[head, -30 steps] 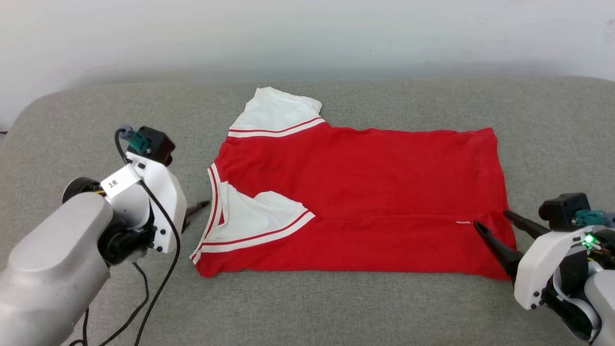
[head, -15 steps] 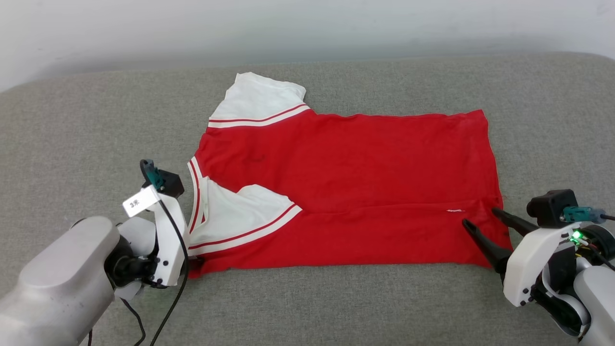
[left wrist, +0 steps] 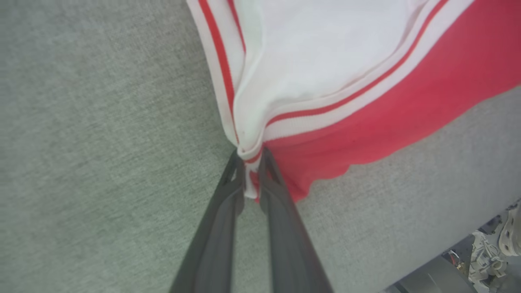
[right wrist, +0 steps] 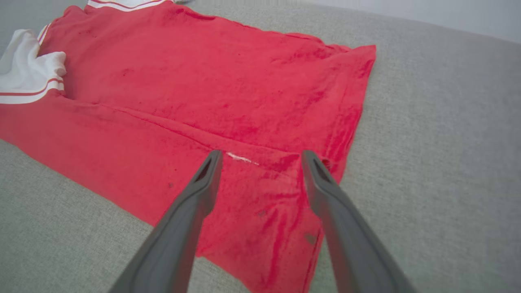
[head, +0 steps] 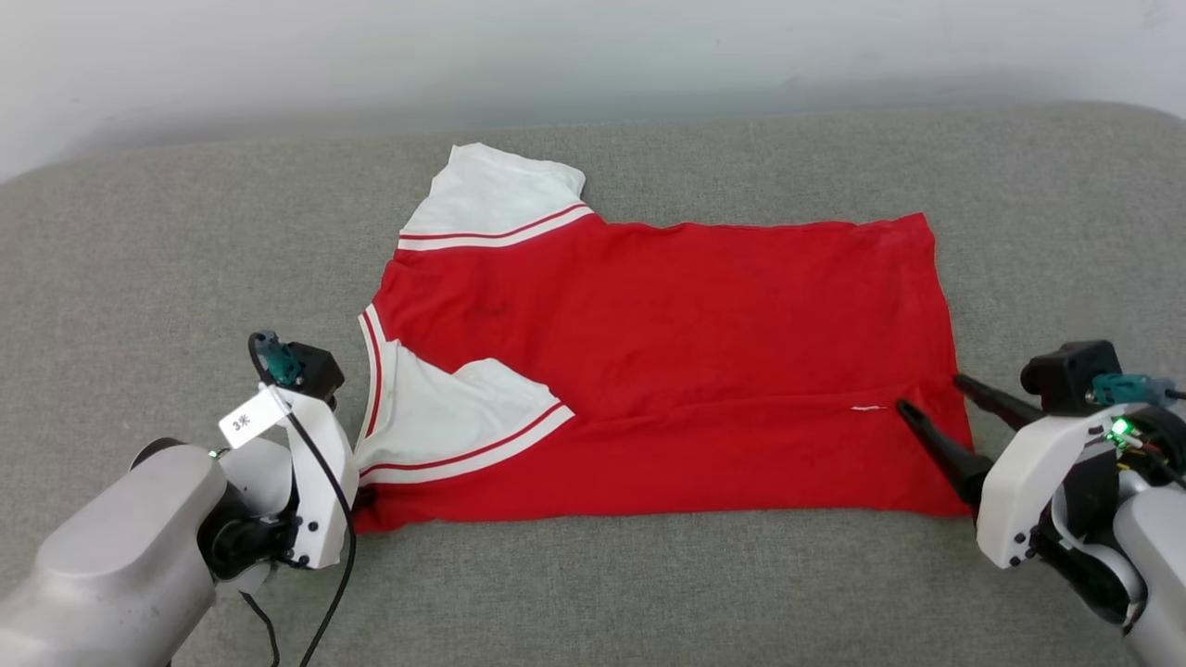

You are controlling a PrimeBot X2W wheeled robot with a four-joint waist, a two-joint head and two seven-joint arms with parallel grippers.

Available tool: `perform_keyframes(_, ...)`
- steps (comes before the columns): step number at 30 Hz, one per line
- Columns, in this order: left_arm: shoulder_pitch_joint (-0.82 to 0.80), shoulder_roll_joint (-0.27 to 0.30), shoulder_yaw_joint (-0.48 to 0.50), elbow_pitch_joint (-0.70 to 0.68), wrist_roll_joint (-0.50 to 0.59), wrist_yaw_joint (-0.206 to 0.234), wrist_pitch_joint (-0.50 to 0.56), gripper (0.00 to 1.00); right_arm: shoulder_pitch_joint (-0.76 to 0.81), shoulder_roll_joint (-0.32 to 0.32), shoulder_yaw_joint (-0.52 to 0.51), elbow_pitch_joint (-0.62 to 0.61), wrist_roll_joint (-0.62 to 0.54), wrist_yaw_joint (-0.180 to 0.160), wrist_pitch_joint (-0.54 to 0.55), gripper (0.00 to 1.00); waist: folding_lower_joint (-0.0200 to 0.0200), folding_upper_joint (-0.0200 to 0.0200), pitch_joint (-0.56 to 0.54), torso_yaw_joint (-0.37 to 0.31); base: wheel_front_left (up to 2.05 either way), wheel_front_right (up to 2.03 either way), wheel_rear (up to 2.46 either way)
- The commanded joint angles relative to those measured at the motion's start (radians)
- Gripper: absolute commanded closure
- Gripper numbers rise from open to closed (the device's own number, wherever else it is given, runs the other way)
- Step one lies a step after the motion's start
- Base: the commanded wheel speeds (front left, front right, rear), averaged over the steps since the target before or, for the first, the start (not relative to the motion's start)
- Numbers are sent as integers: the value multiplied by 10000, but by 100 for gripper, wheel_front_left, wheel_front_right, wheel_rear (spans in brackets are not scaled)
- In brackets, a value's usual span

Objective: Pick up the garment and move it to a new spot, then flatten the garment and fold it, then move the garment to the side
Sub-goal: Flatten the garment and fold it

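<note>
The garment (head: pixel 667 343) lies spread on a grey cushion, red with white sleeves and striped trim; no lettering shows. Its near long edge is folded over the body, and the near sleeve (head: pixel 445 417) lies on top. My left gripper (left wrist: pixel 252 156) is shut on the garment's (left wrist: pixel 366 101) near left corner, pinching the striped trim; in the head view the gripper (head: pixel 357 500) is mostly hidden behind its wrist. My right gripper (head: pixel 931 394) stands open just over the near right hem corner, its fingers (right wrist: pixel 203 191) straddling the fold line on the garment (right wrist: pixel 203 81).
The grey cushion (head: pixel 139 278) extends well beyond the garment on all sides. A pale wall (head: pixel 593 56) runs behind it. The cushion's front edge (left wrist: pixel 456 244) shows at the lower right of the left wrist view. A black cable (head: pixel 324 593) hangs from my left wrist.
My left gripper has come from beside the collar down to the garment's near left corner and shut on it. The head camera shifted. My right gripper has stayed open at the hem.
</note>
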Motion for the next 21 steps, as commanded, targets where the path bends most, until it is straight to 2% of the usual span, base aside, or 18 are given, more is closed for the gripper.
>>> perform_keyframes(1,219,6,-9,-57,37,-25,-262,100,-228,-170,115,-114,-125,-9,116,0,1,-1,-116,-22,0,0,0)
perform_keyframes(10,87,364,113,-975,357,-34,-1211,100,-924,-1238,313,-570,-40,-9,1198,0,1,-1,-380,30,0,0,0)
perform_keyframes(17,52,611,17,-1918,718,99,-1488,100,-1329,-2174,791,-1228,1071,-9,3574,0,1,-1,-387,77,0,0,0)
perform_keyframes(21,16,663,17,-2338,813,245,-1521,100,-1351,-2361,1025,-1333,1654,-9,4629,0,1,-1,-283,141,0,0,0)
